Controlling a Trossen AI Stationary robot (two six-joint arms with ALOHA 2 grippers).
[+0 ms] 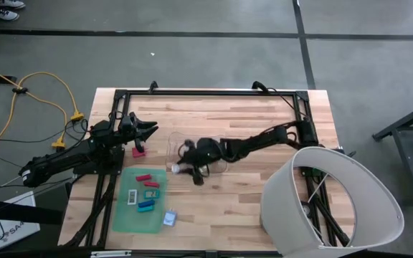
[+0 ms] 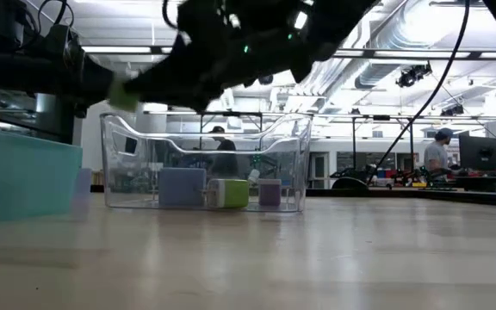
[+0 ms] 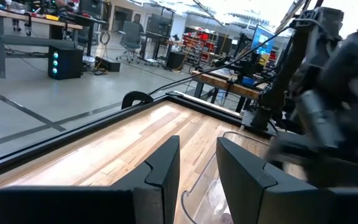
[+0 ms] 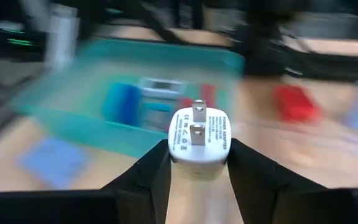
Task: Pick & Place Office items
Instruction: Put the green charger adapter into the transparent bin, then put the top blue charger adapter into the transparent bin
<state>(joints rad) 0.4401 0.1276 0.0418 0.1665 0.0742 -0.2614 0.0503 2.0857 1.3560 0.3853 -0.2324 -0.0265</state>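
The right gripper [image 4: 194,180] had its fingers clamped on a white plug adapter [image 4: 199,138], prongs facing outward, squarely between the pads. From above, that gripper [image 1: 192,170] sat over the clear bin [image 1: 178,147] mid-table, the adapter [image 1: 180,169] poking out at the bin's near edge. A good release, I reckoned, wanted the adapter fully inside the bin's walls and low before the fingers parted, so it wouldn't bounce off the rim. At table height the bin [image 2: 300,164] already held a few small blocks, so a bare patch of floor looked the safer target. The left gripper [image 1: 146,133] waited by the table's left side, fingers [image 3: 163,171] a narrow gap apart, holding nothing. More office items lay in the green bin [image 1: 124,215]; a red piece [image 1: 139,151] sat just off it.
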